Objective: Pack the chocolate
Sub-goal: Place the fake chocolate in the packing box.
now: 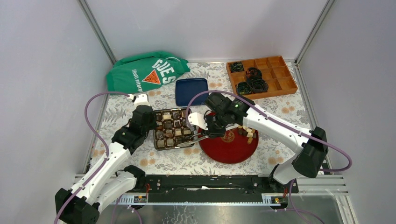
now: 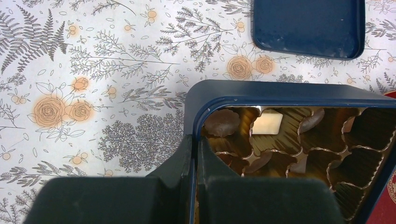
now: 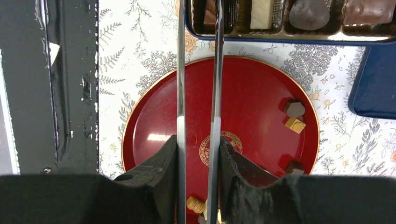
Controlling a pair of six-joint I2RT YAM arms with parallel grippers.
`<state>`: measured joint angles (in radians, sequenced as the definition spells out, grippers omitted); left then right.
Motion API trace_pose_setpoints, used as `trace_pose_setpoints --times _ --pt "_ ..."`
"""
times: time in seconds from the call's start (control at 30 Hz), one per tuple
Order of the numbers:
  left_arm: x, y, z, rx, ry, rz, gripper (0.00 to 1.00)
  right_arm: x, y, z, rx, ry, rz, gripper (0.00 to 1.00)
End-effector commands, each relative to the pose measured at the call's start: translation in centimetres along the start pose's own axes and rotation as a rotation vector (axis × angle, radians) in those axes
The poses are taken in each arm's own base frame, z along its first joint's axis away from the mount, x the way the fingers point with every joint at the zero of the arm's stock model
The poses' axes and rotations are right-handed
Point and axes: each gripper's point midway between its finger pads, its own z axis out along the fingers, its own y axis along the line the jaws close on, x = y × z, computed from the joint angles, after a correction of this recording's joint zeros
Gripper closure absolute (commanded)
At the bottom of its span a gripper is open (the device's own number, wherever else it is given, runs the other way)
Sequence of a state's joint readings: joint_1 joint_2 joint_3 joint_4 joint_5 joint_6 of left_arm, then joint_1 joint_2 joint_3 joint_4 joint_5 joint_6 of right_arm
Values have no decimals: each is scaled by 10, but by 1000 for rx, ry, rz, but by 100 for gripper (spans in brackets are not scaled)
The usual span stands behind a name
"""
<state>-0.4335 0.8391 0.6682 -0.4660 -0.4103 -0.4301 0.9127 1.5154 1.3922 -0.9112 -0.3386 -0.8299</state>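
The chocolate box (image 1: 156,140) is a dark blue tray with a gold insert, and several pieces lie in its cells. My left gripper (image 1: 152,122) is shut on the box's left wall; in the left wrist view its fingers (image 2: 196,140) pinch the blue rim (image 2: 280,99) next to a dark brown piece (image 2: 267,123). My right gripper (image 1: 212,127) is shut on metal tongs (image 1: 191,140). The tong arms (image 3: 181,70) reach over the red plate (image 3: 252,93) into the box (image 3: 280,39), with their tips over its front right part. Loose chocolate (image 3: 295,124) lies on the plate (image 1: 229,149).
The blue lid (image 1: 191,91) lies behind the box and also shows in the wrist views (image 2: 308,28) (image 3: 376,79). A green bag (image 1: 144,72) lies at the back left. A wooden organizer (image 1: 280,77) with black coiled cables stands at the back right. The black rail (image 3: 70,84) runs along the near edge.
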Motion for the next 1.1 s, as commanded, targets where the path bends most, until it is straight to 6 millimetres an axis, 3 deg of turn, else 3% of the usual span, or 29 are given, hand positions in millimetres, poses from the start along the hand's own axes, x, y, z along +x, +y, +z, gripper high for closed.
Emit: trace_pose_setpoints --times 0.0,0.53,0.8,1.07 --pt "-35 -19 -4 76 -131 -71 100 -26 -20 -8 88 -45 -23 85" --pt "-30 -22 -2 87 -111 -66 100 -27 -15 -6 83 -50 -13 54" --pt "-29 -17 -1 58 -110 -67 100 -33 -5 -16 55 -82 -11 54" --pt "-32 -5 -2 -4 -129 -66 100 -29 14 -57 -25 -242 69 58"
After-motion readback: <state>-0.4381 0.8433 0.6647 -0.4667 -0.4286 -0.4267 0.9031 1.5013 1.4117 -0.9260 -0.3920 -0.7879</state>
